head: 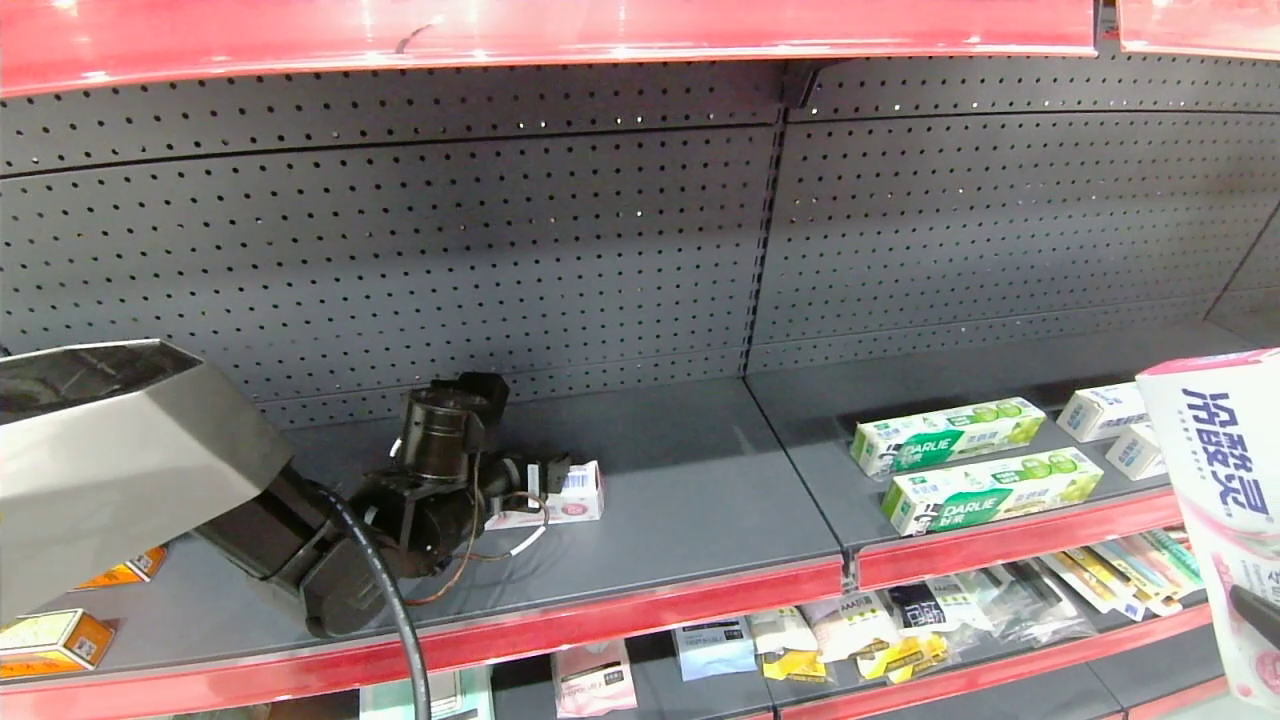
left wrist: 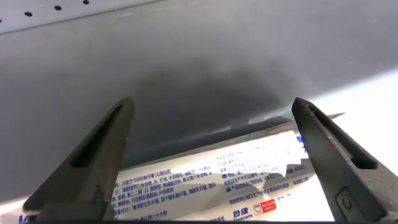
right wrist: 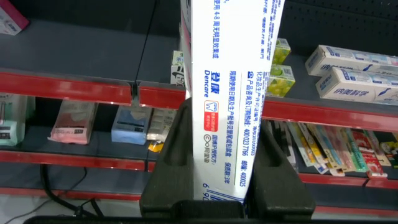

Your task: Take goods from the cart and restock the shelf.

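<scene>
My left jaws stand apart astride a pink-and-white box on the shelf, its near end hidden behind them. My right jaws are clamped on a white carton, its top cut off.

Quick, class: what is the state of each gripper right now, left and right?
Left gripper: jaws open, at a small white carton lying on the shelf.
Right gripper: closed on a white toothpaste box.

Dark grey perforated back panel, split by an upright at 1 o'clock. Glossy red trim at 12 o'clock reflects what may be ceiling lights. Grey shelf at 6 o'clock.
</scene>
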Controlling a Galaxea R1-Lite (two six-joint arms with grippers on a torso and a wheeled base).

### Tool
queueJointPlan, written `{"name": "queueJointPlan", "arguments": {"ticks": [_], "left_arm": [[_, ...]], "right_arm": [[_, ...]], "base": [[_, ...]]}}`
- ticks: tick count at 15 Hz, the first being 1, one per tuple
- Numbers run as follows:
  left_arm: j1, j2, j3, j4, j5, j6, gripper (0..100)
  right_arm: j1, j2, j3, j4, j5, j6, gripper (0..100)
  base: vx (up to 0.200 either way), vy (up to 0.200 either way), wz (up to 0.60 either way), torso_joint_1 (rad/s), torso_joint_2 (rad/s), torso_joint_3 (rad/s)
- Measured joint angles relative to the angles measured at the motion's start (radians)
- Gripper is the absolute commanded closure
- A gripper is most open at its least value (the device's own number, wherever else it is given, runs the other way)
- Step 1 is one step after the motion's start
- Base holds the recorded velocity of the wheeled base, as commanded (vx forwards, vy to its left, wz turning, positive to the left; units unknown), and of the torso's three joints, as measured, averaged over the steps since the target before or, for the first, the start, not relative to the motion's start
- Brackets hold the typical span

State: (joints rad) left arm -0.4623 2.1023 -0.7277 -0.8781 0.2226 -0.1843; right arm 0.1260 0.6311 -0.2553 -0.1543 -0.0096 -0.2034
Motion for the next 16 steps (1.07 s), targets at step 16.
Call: {"name": "queueJointPlan", "arguments": {"ticks": [16], "left_arm": [[0.027, -0.067, 0.020, 0.105, -0.017, -0.018, 0]], "right_arm": [[0.000, -0.008, 0.021, -0.001, 0.004, 0.000, 100]], "base": [[0.000, 0.000, 0.00, 0.000, 0.00, 0.000]]}}
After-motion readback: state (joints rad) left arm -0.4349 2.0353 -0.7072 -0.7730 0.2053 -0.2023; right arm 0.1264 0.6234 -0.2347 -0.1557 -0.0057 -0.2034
